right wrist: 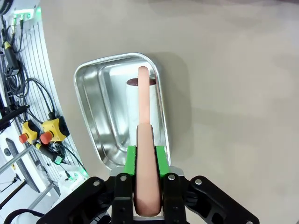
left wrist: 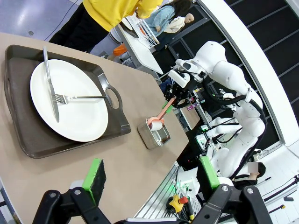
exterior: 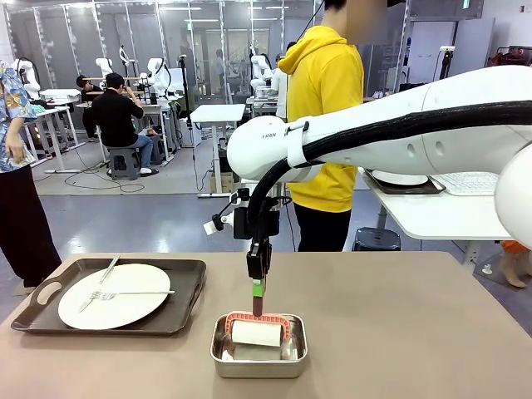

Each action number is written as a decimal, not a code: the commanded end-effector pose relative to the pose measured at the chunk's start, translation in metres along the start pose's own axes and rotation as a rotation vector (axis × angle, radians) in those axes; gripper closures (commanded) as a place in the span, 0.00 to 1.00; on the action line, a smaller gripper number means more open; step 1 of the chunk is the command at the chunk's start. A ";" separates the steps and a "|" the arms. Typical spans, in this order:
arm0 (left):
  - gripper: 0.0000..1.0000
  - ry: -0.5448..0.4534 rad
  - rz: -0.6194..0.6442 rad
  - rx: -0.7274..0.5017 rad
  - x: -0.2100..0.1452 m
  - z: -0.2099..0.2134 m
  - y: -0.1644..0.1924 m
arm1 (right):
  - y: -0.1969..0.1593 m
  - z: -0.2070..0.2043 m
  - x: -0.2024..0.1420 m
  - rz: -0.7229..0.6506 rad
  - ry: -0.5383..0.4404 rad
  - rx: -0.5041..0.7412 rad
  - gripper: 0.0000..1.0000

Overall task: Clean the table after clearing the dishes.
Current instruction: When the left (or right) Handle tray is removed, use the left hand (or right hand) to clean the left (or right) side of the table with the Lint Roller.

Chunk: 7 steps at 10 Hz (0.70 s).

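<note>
My right claw (right wrist: 145,156) clamped on pink roller handle (right wrist: 144,102) in steel pan (right wrist: 91,93); left claw (left wrist: 152,172) apart, empty. Plate (exterior: 116,295) on tray (exterior: 184,287) likely uncleared; table (exterior: 399,332) wiping not yet begun.

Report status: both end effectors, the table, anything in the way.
Right end effector shut on pink handle of roller in steel pan. Left end effector open, empty, above table. One tray with plate, cutlery not yet cleared.

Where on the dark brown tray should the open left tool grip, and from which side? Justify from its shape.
Probably the cut-out handle at the tray's robot-left short end, from above, pinching the raised rim through the slot. The plate and cutlery fill the middle, so only the ends offer an edge.
</note>
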<state>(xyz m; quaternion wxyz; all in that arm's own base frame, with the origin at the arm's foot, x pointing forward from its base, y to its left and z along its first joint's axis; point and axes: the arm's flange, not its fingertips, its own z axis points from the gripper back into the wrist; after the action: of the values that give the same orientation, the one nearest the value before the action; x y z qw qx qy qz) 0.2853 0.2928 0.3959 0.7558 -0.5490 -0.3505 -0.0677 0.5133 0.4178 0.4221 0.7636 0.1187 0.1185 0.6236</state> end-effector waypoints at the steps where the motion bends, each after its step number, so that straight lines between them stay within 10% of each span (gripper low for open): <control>1: 0.00 -0.006 -0.010 -0.006 -0.001 0.003 -0.002 | 0.029 0.012 -0.021 0.057 -0.033 -0.025 0.96; 7: 0.00 -0.006 -0.010 -0.006 -0.001 0.003 -0.002 | 0.058 0.075 -0.070 -0.216 -0.218 -0.153 0.96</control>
<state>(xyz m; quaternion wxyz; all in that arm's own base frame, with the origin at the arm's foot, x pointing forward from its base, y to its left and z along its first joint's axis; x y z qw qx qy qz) 0.2852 0.2929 0.3959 0.7558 -0.5489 -0.3506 -0.0675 0.4845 0.3847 0.5180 0.8073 0.1028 0.0380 0.5798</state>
